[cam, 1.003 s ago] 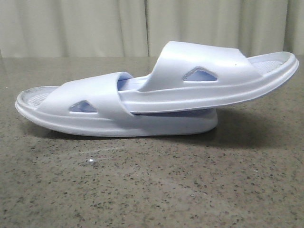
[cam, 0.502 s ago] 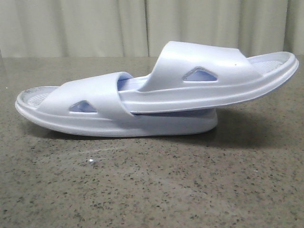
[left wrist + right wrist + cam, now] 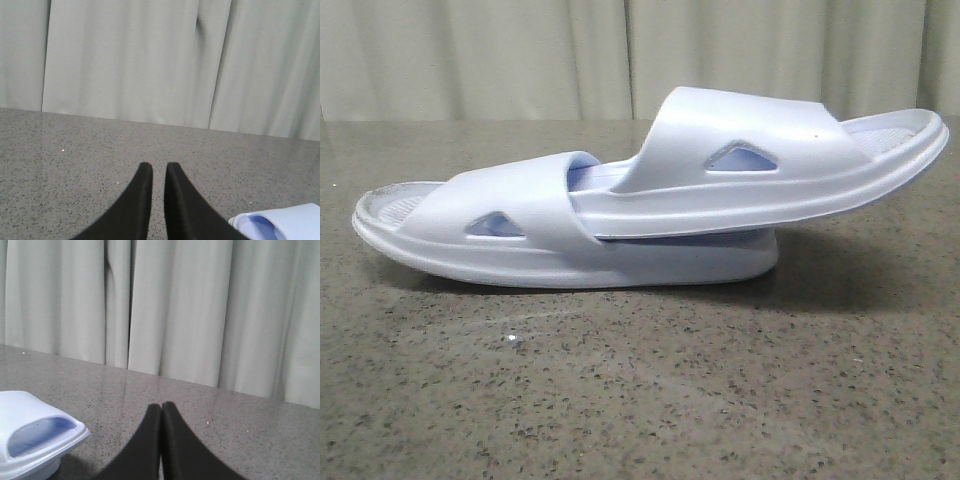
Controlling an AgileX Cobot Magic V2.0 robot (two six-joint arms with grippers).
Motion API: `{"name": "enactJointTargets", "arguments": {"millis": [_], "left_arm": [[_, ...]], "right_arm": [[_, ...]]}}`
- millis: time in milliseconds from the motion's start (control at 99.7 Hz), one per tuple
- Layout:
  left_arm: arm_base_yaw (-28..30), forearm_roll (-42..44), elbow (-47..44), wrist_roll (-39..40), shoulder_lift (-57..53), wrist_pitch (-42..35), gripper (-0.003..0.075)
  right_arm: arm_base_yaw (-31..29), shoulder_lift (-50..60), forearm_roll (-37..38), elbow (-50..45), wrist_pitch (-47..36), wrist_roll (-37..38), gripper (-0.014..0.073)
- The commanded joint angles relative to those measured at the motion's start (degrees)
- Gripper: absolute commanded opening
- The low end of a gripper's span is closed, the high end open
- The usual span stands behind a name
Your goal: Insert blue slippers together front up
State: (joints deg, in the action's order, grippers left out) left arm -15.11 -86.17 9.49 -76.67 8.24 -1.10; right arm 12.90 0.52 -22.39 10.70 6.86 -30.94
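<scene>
1. Speckled grey-brown stone tabletop [image 3: 640, 400] backed by a pale pleated curtain [image 3: 520, 60]; no arm is seen in the front view.
2. Pair of pale blue-white moulded foam slide slippers [image 3: 650, 215] is found nested: the upper slipper [image 3: 770, 160] is pushed under the wide strap of the lower slipper [image 3: 520, 240], which rests sole-down on the tabletop. Both straps face up, so the insertion is judged done.
3. Upper slipper's free end overhangs clear of the tabletop; it is judged to be held there by the lower strap alone.
4. Left claw [image 3: 159, 170]: fingers drawn narrow, a thin gap left, nothing gripped. A slipper end is seen just beside it, off to one side, not touching.
5. Right claw [image 3: 161, 407]: tips pressed together, nothing gripped. The other slipper end is seen near it, apart.
6. Both claws are judged parked clear of the pair because release is complete.
7. Against the earlier front frames: no shift is detected in either slipper.
</scene>
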Motion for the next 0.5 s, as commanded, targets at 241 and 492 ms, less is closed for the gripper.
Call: {"name": "enactJointTargets", "arguments": {"millis": [241, 492], "left_arm": [[-0.4, 21.1, 1.4, 8.7, 0.5, 2.5, 0.0016], [-0.1, 68.1, 1.4, 55.0, 0.4, 4.4, 0.0016]], "right_arm": [[-0.4, -0.5, 0.3, 1.4, -4.4, -0.6, -0.0107], [-0.4, -0.5, 0.3, 1.4, -4.4, -0.6, -0.0107]]}}
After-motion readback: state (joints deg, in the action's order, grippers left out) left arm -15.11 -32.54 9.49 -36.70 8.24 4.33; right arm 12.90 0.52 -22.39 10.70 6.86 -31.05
